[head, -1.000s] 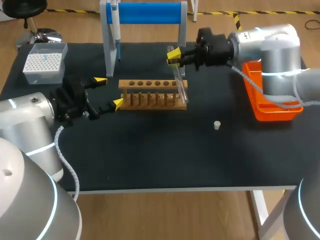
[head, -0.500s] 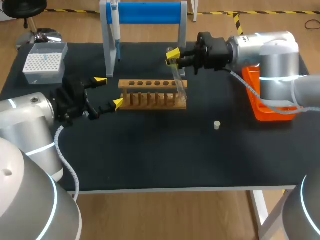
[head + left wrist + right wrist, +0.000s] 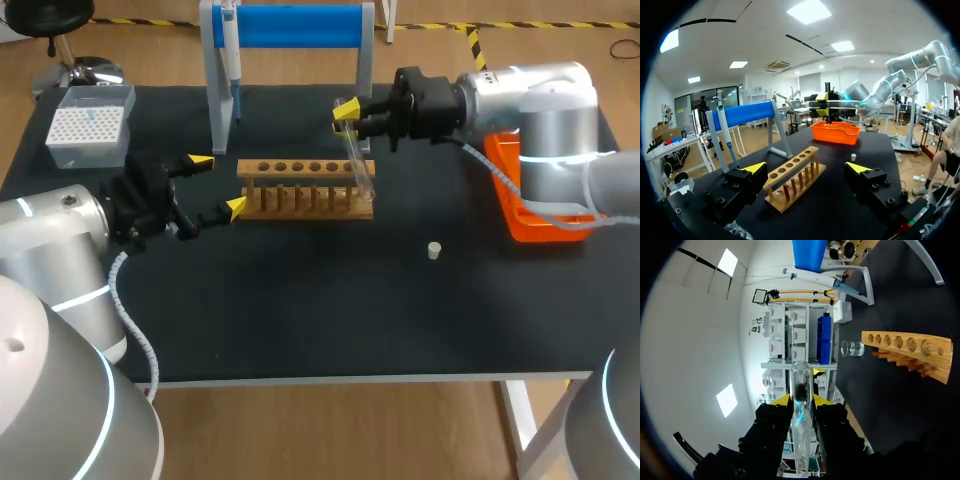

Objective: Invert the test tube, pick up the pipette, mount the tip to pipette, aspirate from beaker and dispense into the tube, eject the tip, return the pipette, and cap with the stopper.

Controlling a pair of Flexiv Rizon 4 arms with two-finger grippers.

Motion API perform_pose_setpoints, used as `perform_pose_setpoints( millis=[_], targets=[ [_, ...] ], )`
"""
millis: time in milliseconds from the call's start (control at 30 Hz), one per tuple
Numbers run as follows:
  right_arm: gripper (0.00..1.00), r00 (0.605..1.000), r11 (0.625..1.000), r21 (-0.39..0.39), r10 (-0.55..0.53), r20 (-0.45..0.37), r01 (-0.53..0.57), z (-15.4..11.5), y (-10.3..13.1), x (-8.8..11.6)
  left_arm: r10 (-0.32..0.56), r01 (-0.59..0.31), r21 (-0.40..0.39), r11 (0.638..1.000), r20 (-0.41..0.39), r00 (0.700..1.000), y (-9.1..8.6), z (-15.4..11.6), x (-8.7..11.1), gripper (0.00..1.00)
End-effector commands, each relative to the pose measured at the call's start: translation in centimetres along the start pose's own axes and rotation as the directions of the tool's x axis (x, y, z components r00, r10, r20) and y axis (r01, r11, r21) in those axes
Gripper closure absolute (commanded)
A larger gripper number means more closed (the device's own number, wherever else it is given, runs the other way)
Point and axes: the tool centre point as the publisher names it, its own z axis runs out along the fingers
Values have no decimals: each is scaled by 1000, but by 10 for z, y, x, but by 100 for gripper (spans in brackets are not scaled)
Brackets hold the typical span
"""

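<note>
While the left gripper keeps its place nearest the robot, yellow-tipped fingers spread wide and empty just short of the wooden rack, the right gripper has turned slightly in place in the past second, clamped on the glass test tube. The tube's slant has shifted with it. Its lower end hangs at the rack's right end, contact unclear, and its upper end now pokes out past the fingers. That suggests the opening inversion is under way, not finished, with every later step ahead.

On the matte black table, a small pale stopper, a stubby plug, lies alone, well apart from the rack. The rack is light wood, a row of round holes above thin dowels. The tube is clear, smooth and round-ended, and probably slippery between hard fingers. A small clear beaker stands beyond the rack's end. Farther back sit a translucent tip box at left and a glossy orange tray at right. At the rear, the slim pipette hangs from a blue-barred stand.
</note>
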Motion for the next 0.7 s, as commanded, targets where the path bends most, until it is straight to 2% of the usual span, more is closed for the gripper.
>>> perform_pose_setpoints(
  millis=[33,700],
  targets=[
    [100,1000,1000,-5,3,6,-3,-1,-2,1,1,-1,-1,1000,5,1000,0,1,1,0],
    [100,1000,1000,-15,3,11,-3,-1,-1,0,1,-1,-1,1000,5,1000,0,1,1,0]
  ],
)
